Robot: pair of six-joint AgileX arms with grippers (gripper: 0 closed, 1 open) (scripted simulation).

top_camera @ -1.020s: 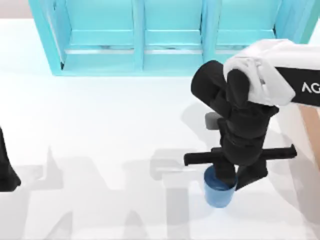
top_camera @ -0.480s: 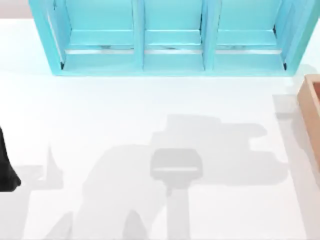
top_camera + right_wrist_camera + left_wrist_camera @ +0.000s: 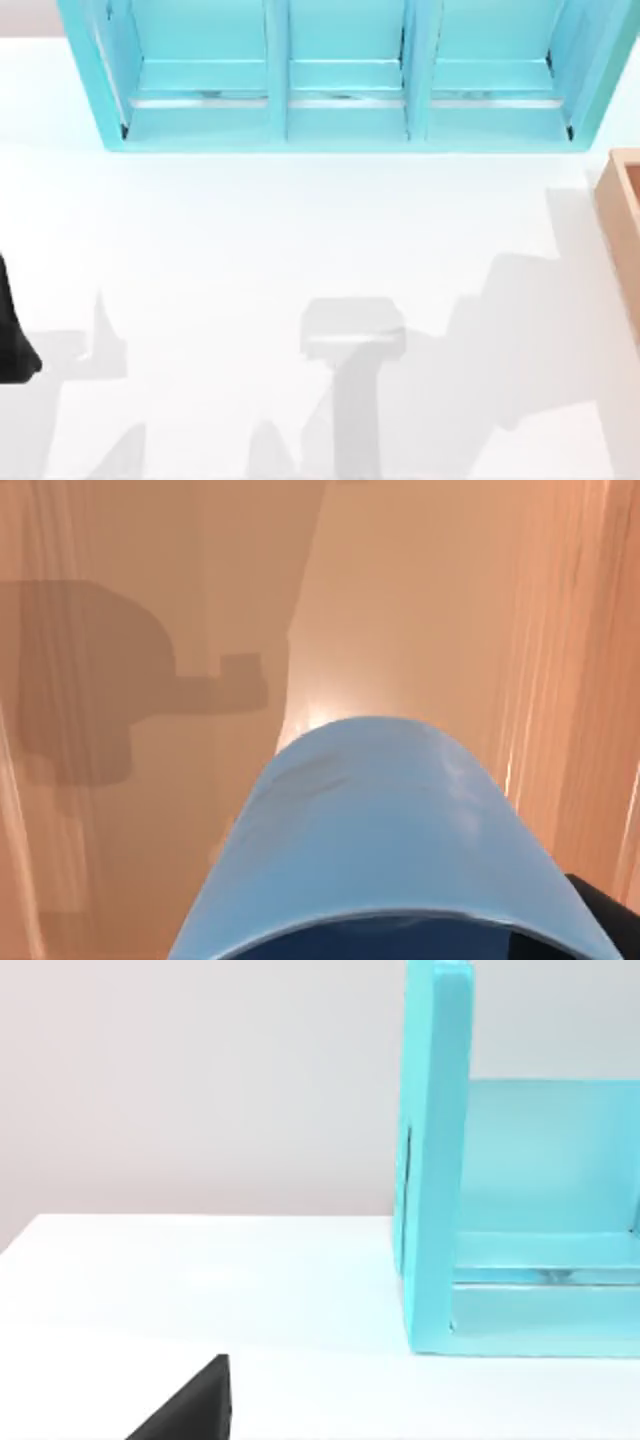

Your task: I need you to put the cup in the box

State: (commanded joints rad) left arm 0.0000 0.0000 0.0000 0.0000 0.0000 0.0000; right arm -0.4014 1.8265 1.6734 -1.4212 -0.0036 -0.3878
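The cup (image 3: pixel 385 830) is seen close under the right end effector, over the box's (image 3: pixel 420 610) orange-brown inside; it is gripped. The left arm (image 3: pixel 12 340) is parked at the table's (image 3: pixel 250 240) left edge.

The blue cup (image 3: pixel 385 840) looms close, above the box's (image 3: pixel 420 600) orange-brown inside. A gripper-shaped shadow falls on the box floor beside a lighter wall.
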